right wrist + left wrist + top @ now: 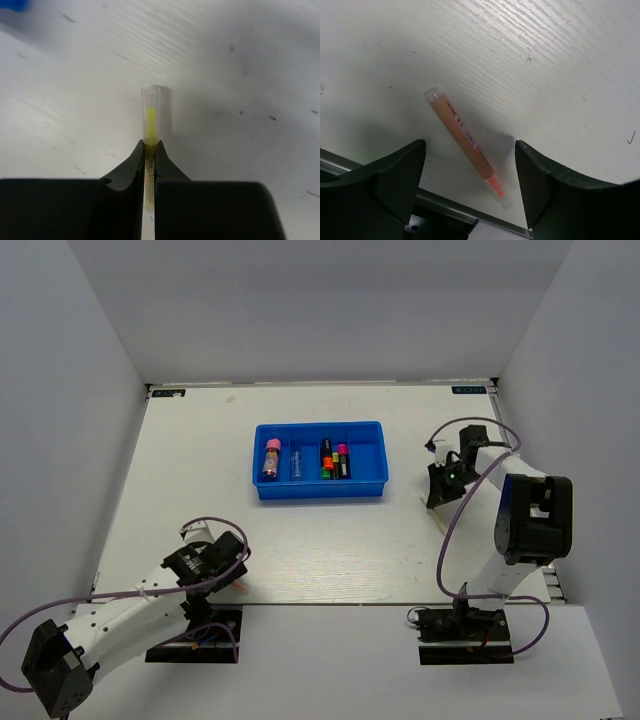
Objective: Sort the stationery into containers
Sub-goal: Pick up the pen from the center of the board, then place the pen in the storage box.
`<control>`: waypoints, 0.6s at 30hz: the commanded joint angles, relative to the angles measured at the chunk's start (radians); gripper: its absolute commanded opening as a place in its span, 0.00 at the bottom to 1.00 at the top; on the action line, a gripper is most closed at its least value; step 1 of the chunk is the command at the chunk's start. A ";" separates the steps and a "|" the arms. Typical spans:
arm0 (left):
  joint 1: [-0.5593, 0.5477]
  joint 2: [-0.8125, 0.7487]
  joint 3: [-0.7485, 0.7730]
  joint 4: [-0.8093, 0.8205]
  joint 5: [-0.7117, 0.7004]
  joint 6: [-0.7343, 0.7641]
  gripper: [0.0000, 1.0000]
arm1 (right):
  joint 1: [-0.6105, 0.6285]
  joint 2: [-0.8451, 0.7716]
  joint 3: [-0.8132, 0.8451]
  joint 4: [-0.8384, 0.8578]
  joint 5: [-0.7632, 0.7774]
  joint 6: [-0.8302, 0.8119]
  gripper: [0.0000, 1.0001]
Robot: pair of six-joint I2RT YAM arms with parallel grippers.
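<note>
The bright blue tray (320, 491) sits mid-table. It holds a pink-capped tube (271, 458), a clear bottle (296, 464) and black highlighters (334, 460) in separate compartments. A thin pink-orange stick (462, 132) lies slanted on the table near the front edge. My left gripper (470, 150) (236, 578) hovers over it, open, one finger on each side and neither touching. Right of the tray, my right gripper (151, 145) (438, 500) is shut on a thin beige stick (151, 112). Its clear cap and yellow tip poke out beyond the fingertips, low over the table.
The table's front edge, with a metal rail (445, 205), runs just below the left fingers. White walls close in the table on the left, right and back. Purple cables loop round both arms.
</note>
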 commanded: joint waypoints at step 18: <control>0.000 0.064 -0.003 -0.002 0.082 -0.061 0.66 | 0.225 0.167 0.687 -0.149 -0.271 0.263 0.00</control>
